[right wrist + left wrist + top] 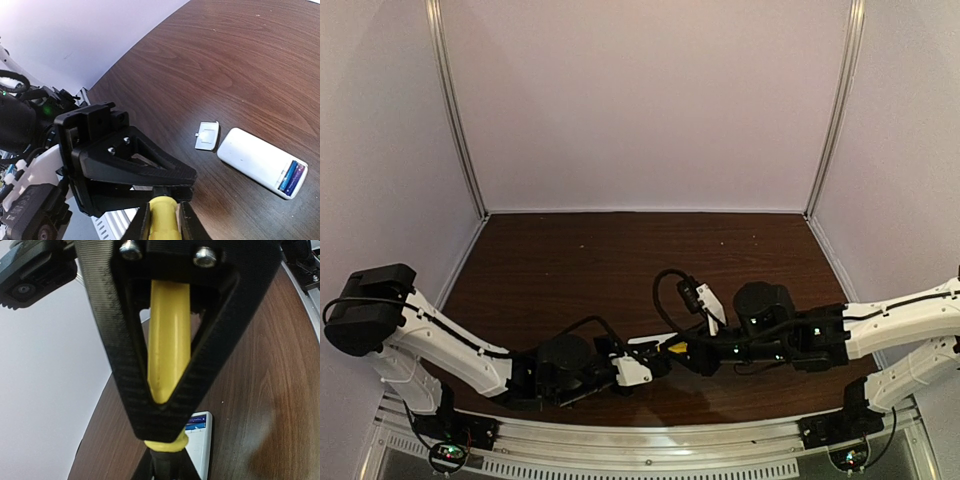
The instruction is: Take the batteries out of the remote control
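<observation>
Two grips on screwdriver (169,340), left fingers (122,365) clamped, right fingers (189,225) pinching

The remote control (255,159), a flat white rounded slab, lies back-up on the dark wooden surface (240,60), the compartment at one end uncovered, and the two slim blue batteries (292,177) sit inside it side by side, across the width of the slab.
</observation>
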